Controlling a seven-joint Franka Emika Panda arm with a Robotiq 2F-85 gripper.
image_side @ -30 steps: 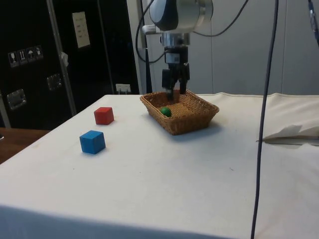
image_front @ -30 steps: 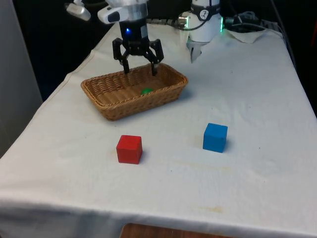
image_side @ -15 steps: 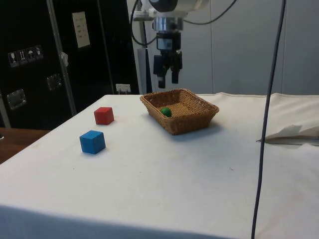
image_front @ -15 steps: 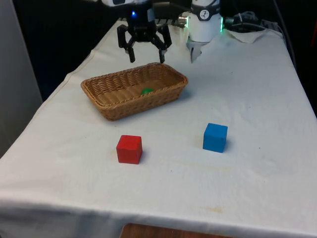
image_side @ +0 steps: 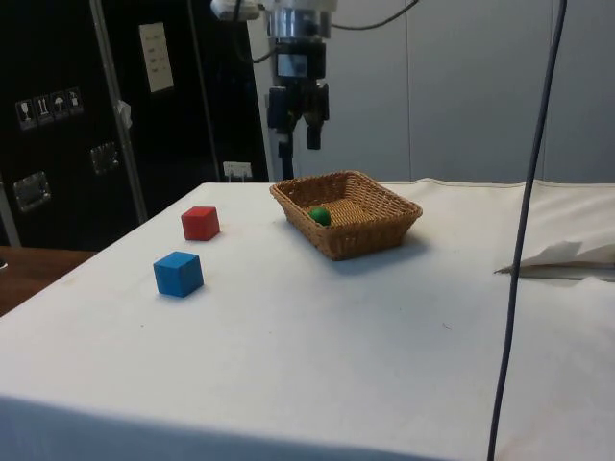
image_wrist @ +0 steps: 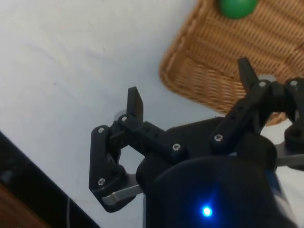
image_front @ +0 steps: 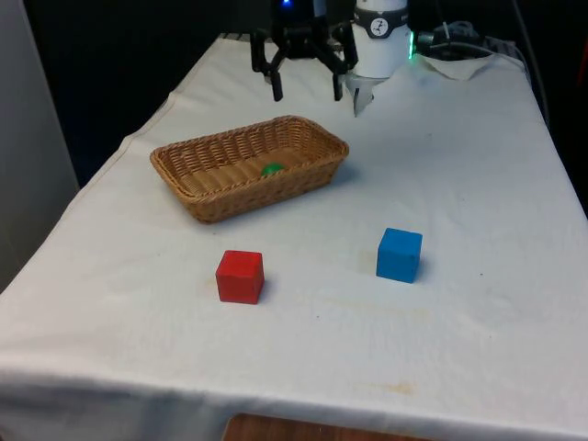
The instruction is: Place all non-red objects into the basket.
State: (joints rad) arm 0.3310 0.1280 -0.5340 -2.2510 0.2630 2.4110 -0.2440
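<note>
- Front view: the jaws stand spread wide with nothing between them; the gripper (image_front: pixel 306 87) hangs in the air above the table's far end, beyond the far rim of the basket (image_front: pixel 207 197). The wicker basket sits on the table (image_front: pixel 478 165) toward its far end and nearer the front view's left edge. A green ball (image_front: pixel 272 169) lies inside the basket. The red cube (image_front: pixel 240 277) rests on the cloth in front of the basket, apart from it. The blue cube (image_front: pixel 399 254) rests on the cloth toward the front view's right, well apart from the red cube and the basket.
- Side view: the gripper (image_side: pixel 297 134) hangs high above the table's far edge, clear of the basket (image_side: pixel 370 235), fingers parted. The green ball (image_side: pixel 320 216) lies in the basket. The red cube (image_side: pixel 200 223) and blue cube (image_side: pixel 178 274) stand on the cloth near the table's edge before the dark cabinets.
- Wrist view: the two fingers (image_wrist: pixel 135 103) are spread apart and bare, above white cloth and one end of the basket (image_wrist: pixel 199 80); the green ball (image_wrist: pixel 236 7) lies in the basket.
</note>
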